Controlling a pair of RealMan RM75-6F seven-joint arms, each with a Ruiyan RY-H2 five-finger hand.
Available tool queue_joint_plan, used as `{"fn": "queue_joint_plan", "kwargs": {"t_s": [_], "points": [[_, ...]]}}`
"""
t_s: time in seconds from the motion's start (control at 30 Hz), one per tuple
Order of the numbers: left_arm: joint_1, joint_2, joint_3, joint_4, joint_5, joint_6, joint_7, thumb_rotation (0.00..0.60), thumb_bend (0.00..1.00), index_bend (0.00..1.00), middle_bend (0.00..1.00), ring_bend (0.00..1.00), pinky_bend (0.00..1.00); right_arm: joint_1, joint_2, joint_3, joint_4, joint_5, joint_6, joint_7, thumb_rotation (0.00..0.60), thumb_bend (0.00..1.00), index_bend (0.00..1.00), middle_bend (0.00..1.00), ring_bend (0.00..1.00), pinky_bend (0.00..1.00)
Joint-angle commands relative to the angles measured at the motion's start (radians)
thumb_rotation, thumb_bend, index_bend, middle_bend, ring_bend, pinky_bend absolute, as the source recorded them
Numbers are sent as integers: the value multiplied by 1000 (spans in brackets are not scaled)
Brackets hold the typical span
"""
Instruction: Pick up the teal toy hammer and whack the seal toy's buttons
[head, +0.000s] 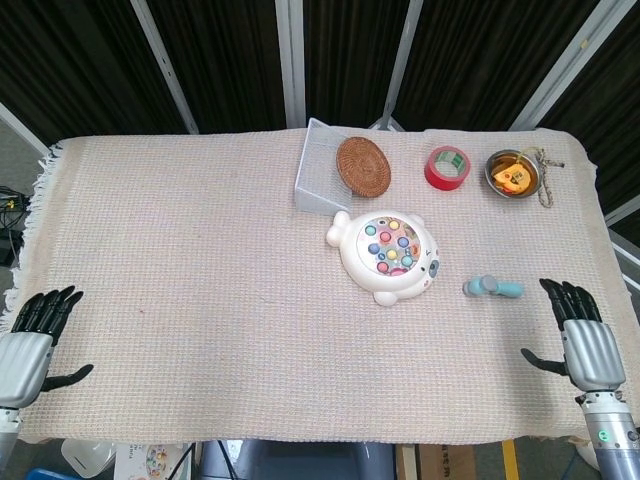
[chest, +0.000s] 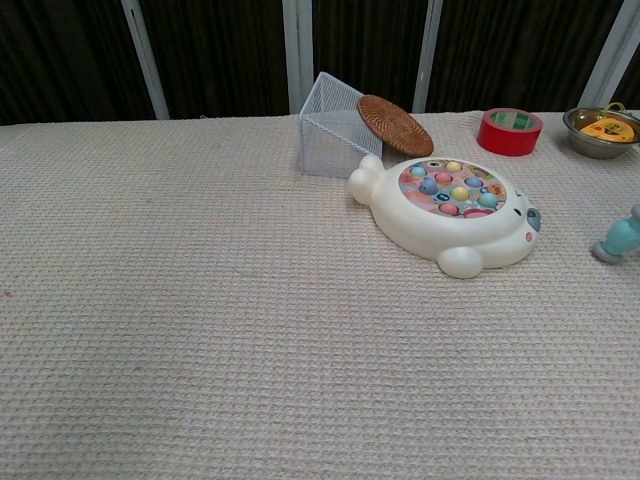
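The teal toy hammer (head: 491, 289) lies flat on the cloth, right of the white seal toy (head: 388, 256); the chest view shows only its head (chest: 621, 238) at the right edge. The seal toy (chest: 450, 213) carries several coloured buttons on its round top. My right hand (head: 580, 336) hovers open near the table's front right corner, a little right of and nearer than the hammer, holding nothing. My left hand (head: 32, 336) is open at the front left edge, far from both toys. Neither hand appears in the chest view.
A clear wire-mesh box (head: 318, 178) with a woven brown disc (head: 362, 166) leaning on it stands behind the seal. A red tape roll (head: 447, 167) and a metal bowl (head: 513, 173) with a yellow item sit at the back right. A beige woven cloth (head: 200, 270) covers the table.
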Motion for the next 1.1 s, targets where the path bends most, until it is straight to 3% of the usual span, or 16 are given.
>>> {"fn": "queue_joint_plan", "kwargs": {"t_s": [0.03, 0.4, 0.57, 0.87, 1.1], "points": [[0, 2, 1, -1, 4, 2, 1, 600, 46, 0, 0, 0, 0, 32, 23, 14, 14, 9, -55, 40, 600, 170, 2, 128, 43, 61], [4, 13, 4, -26, 20, 18, 25, 600, 46, 0, 0, 0, 0, 220, 40, 58, 164, 53, -374, 221, 600, 214, 4, 128, 43, 61], [5, 18, 6, -43, 26, 19, 44, 600, 46, 0, 0, 0, 0, 286, -21, 50, 284, 58, -495, 282, 600, 264, 93, 145, 52, 61], [7, 25, 10, -67, 35, 20, 70, 600, 46, 0, 0, 0, 0, 352, -143, 24, 461, 37, -600, 363, 600, 318, 225, 237, 124, 86], [4, 27, 11, -71, 33, 13, 71, 600, 46, 0, 0, 0, 0, 367, -192, 17, 528, 31, -610, 395, 600, 350, 305, 306, 188, 121]]}}
